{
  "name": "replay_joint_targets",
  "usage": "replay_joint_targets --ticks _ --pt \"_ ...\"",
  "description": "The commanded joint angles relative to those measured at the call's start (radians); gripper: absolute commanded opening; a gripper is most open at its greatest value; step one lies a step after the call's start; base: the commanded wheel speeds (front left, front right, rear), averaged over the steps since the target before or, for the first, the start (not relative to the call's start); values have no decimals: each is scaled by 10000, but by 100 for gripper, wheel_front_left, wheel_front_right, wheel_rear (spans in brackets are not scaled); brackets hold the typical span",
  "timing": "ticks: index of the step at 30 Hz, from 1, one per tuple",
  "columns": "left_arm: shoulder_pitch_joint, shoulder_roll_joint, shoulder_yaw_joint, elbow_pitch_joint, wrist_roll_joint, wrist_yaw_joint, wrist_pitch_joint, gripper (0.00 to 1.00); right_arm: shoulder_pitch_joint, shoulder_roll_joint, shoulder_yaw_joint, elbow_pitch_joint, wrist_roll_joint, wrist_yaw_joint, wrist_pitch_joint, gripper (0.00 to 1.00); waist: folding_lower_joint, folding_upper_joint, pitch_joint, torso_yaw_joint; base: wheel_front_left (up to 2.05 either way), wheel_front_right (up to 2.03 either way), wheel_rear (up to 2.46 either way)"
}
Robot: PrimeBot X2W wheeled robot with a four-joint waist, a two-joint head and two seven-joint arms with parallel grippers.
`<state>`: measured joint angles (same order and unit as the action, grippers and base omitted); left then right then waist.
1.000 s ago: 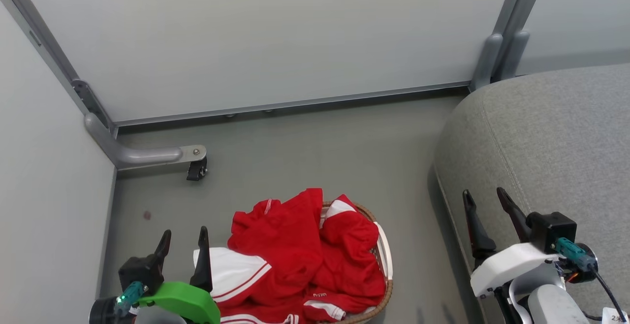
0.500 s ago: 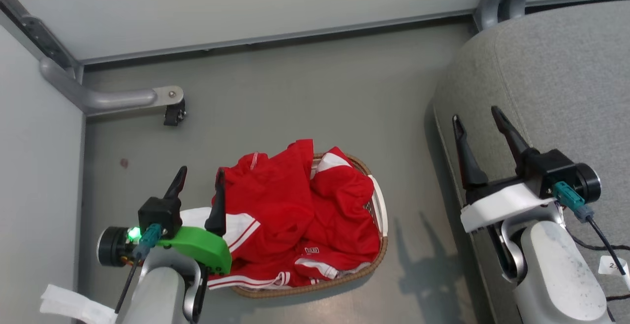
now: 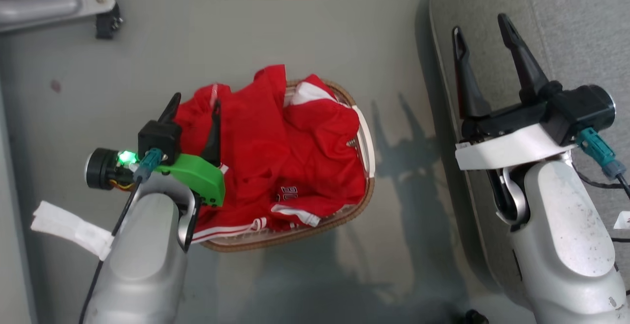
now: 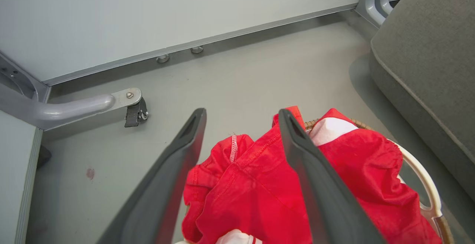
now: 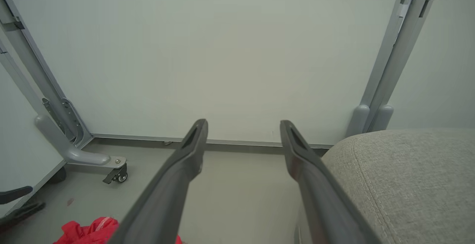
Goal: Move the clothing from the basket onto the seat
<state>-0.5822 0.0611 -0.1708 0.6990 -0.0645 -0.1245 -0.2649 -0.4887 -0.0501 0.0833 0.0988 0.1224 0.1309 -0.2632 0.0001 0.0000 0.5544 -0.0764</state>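
Note:
Bright red clothing (image 3: 275, 151) with white panels is heaped in the cream basket (image 3: 366, 132), spilling over its left rim; it also fills the bottom of the left wrist view (image 4: 259, 184). My left gripper (image 3: 195, 106) hangs open over the heap's left edge, nothing between its fingers (image 4: 185, 144). My right gripper (image 3: 481, 24) is open and empty above the left edge of the grey seat (image 3: 566, 23). The right wrist view has the seat (image 5: 408, 177) at lower right and a bit of the clothing (image 5: 89, 231) at the bottom left.
A grey partition wall with a metal foot and caster (image 3: 103, 16) stands at the far left of the floor. Grey floor (image 3: 403, 176) lies between basket and seat. A white tag (image 3: 69, 228) hangs off my left forearm.
The head camera has tilted down, so the whole scene has slid up the picture. Both arms have reached forward; the left gripper now hangs over the clothing's left edge.

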Motion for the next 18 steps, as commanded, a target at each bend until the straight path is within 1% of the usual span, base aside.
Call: replay_joint_targets --ticks 1,4,7,8,10,13,18 --pt "-401 160 -59 159 46 -37 6 100 -223 -25 52 -112 63 -3 -24 100 -1 0 1285 -509 0 0 0" --pt "-817 232 -239 619 106 -53 7 100 -449 -25 119 -272 153 -3 -24 100 -1 0 1691 -623 0 0 0" --pt "-1184 283 -637 1083 186 -66 6 100 -618 -23 192 -395 254 -3 -24 100 -1 0 2050 -722 0 0 0" --pt "-1264 277 -839 1198 175 -69 6 100 -652 -23 229 -408 265 -3 -24 100 -1 0 2144 -749 0 0 0" --pt "-1382 251 -1537 1494 101 -72 6 100 -750 -26 268 -431 308 -3 -24 100 -1 0 2330 -810 0 0 0" --pt "-1576 358 -2369 1909 -246 -67 6 100 -848 -22 345 -447 368 -3 -24 100 -1 0 2569 -888 0 0 0" --pt "-1839 429 -3369 2416 -793 -67 7 100 -983 -22 435 -531 486 -3 -24 100 -1 0 2912 -983 0 0 0"
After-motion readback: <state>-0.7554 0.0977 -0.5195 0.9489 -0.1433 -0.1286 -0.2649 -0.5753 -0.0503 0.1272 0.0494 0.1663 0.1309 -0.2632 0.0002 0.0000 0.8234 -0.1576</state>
